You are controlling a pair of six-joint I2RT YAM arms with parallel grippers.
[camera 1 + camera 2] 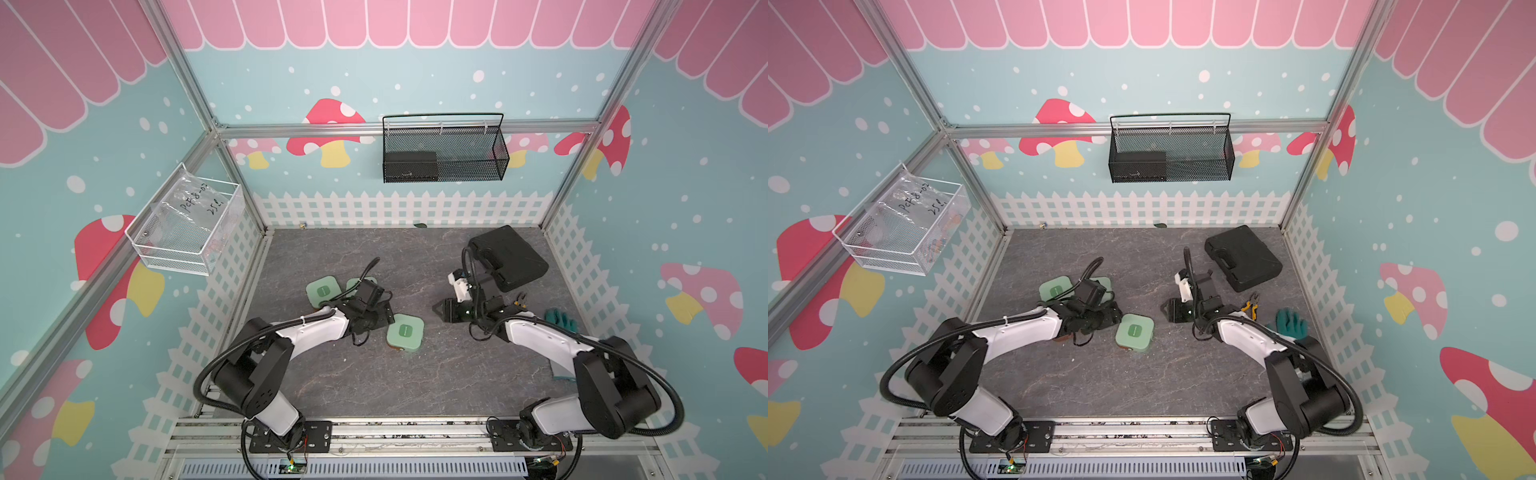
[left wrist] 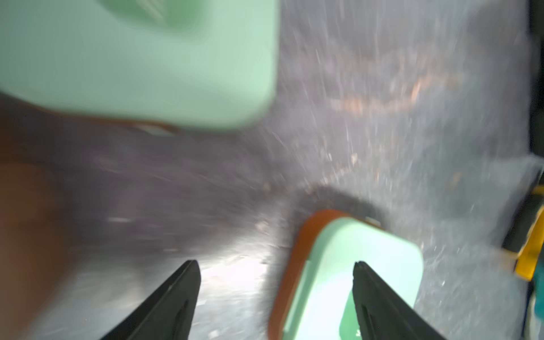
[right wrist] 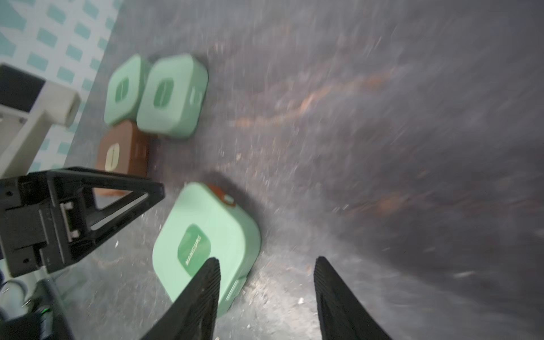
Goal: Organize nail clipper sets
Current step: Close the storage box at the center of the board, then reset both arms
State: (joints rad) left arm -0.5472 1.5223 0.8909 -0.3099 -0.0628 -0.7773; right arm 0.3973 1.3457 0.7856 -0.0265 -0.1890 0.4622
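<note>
Mint-green rounded-square plastic case (image 1: pixel 405 332) lies shut, alone on the grey stone-look bench (image 1: pixel 415 257), probably pulled out for lining up. Two matching mint cases (image 3: pixel 173 95) and a brown rounded-square case (image 3: pixel 123 156) huddle near it. Left fingers (image 2: pixel 182 282) spread wide, empty, just beside it. Right fingers (image 3: pixel 206 282) also apart, empty, near it.

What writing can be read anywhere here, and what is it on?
"MANICURE": green label on the lone mint case.
"8-02" and "25", handwritten, rest unclear: plastic bag in the white basket.
Too blurred or small: labels on the three grouped cases; white mark on the black box.
</note>
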